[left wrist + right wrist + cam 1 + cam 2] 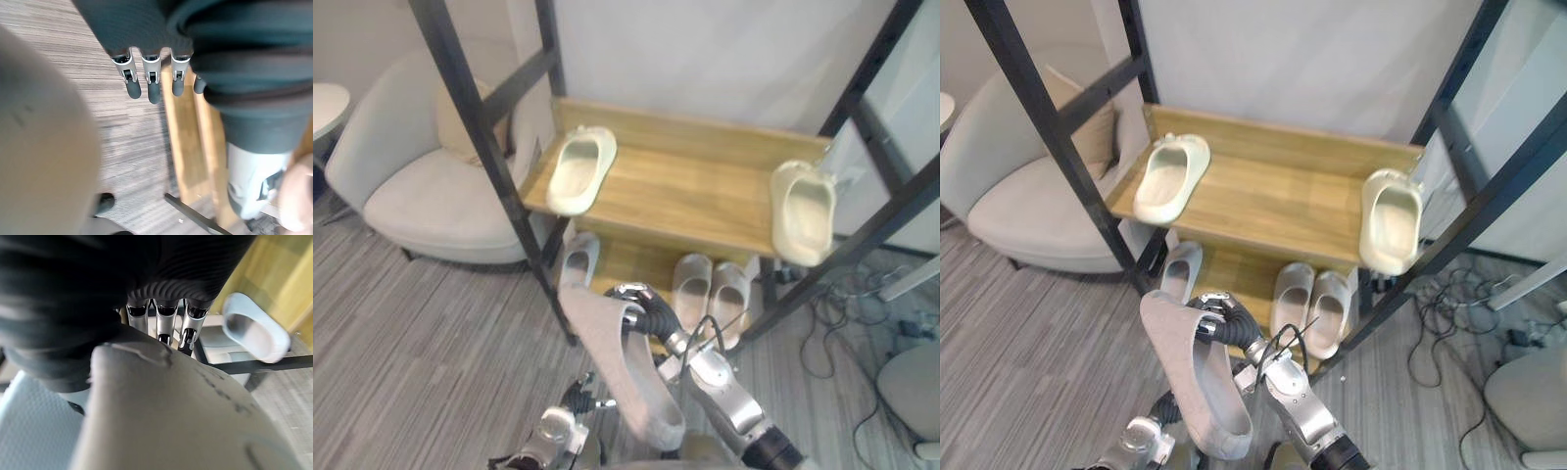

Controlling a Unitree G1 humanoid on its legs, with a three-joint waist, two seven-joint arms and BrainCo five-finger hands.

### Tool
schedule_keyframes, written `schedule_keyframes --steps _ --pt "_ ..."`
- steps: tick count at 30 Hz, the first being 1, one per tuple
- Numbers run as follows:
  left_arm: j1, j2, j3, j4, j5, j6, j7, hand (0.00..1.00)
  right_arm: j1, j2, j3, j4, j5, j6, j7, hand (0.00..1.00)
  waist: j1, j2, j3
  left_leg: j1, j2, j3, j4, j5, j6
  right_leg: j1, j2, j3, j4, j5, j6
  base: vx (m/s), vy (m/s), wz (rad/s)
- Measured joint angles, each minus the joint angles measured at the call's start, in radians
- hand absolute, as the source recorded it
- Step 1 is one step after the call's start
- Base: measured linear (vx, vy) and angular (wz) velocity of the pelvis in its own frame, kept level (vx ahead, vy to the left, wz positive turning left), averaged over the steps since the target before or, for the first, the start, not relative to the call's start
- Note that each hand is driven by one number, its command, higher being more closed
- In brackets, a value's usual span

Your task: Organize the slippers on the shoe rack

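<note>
Across the far side, a black-framed shoe rack (487, 147) with two wooden levels. To its left, a pale armchair (421, 186), close against the frame's left post. In front, open striped carpet (431, 333), widest on the near left. On the upper shelf (695, 191), a wide stretch of bare board between two slippers: left cream slipper (578, 171) by the near left corner, its near end at the edge; right cream slipper (803, 211) at the right end, hanging past the near edge. On the lower shelf (631, 262), a single pale slipper (578, 259) at the left and a pale pair (710, 289) side by side right of the middle, with a bare gap between them. In the air before the rack, near the middle, a grey slipper (617, 362) lying near to far, gripped at its far end by the right hand (644, 311), fingers curled over its rim. Low at the near left, the left hand (152, 83), fingers straight and loose, holding nothing
</note>
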Motion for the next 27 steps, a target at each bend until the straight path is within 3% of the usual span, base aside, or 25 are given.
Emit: schedule_keyframes --steps 5,12,18,27 --pt "-0.012 0.049 0.004 -0.101 -0.087 -0.037 0.003 0.00 -0.129 -0.076 -0.096 0.031 -0.100 0.005 -0.072 1.00 -0.001 0.006 0.066 -0.235 0.027 0.018 0.248 -0.077 -0.001 -0.229 -0.024 0.013 0.237 -0.075 -0.020 -0.14 -0.055 -0.02" --pt "-0.076 0.064 0.042 -0.204 -0.151 -0.087 0.054 0.00 -0.426 -0.189 -0.185 0.105 -0.144 0.003 -0.212 1.00 -0.008 0.027 0.151 -0.504 0.072 0.048 0.486 -0.128 0.011 -0.490 -0.040 0.025 0.445 -0.113 -0.055 -0.04 0.007 0.00" --pt "-0.123 0.075 0.112 -0.288 -0.153 -0.105 0.079 0.00 -0.580 -0.203 -0.216 0.125 -0.229 0.003 -0.317 1.00 0.015 0.021 0.173 -0.706 0.092 0.065 0.642 -0.166 0.023 -0.705 -0.051 0.059 0.596 -0.144 -0.048 -0.06 0.052 -0.05" --pt "-0.133 0.057 0.168 -0.370 -0.155 -0.103 0.079 0.00 -0.679 -0.181 -0.313 0.122 -0.306 0.035 -0.446 1.00 0.028 0.020 0.174 -0.834 0.098 0.066 0.693 -0.168 0.025 -0.825 -0.071 0.055 0.652 -0.149 -0.058 0.00 0.021 0.04"
